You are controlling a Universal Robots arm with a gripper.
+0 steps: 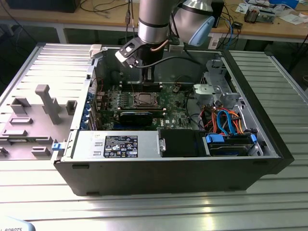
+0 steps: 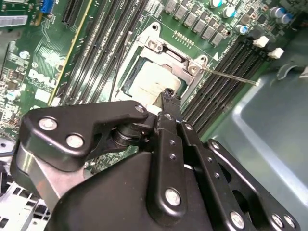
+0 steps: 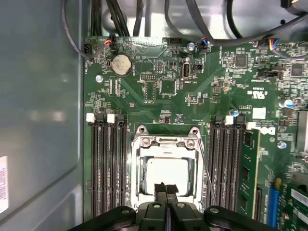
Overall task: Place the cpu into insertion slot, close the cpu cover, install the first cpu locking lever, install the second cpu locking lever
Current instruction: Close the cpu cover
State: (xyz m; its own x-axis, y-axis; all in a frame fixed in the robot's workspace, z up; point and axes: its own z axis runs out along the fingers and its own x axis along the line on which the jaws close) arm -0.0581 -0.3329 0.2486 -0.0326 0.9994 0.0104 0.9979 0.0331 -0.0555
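Your gripper [image 3: 166, 188] hangs over the socket with its fingertips pressed together, empty. The cpu [image 3: 166, 175] already sits in the slot [image 3: 139, 175], so nothing needs holding. The cover [image 3: 166, 143] seems closed around it; a thin lever [image 3: 208, 171] stands free at 3 o'clock

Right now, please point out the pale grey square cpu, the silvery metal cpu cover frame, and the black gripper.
pale grey square cpu [image 3: 166, 174]: first wrist view, on its flat top.
silvery metal cpu cover frame [image 3: 166, 142]: first wrist view, on the frame's bar.
black gripper [image 3: 166, 186]: first wrist view, between its fingertips.
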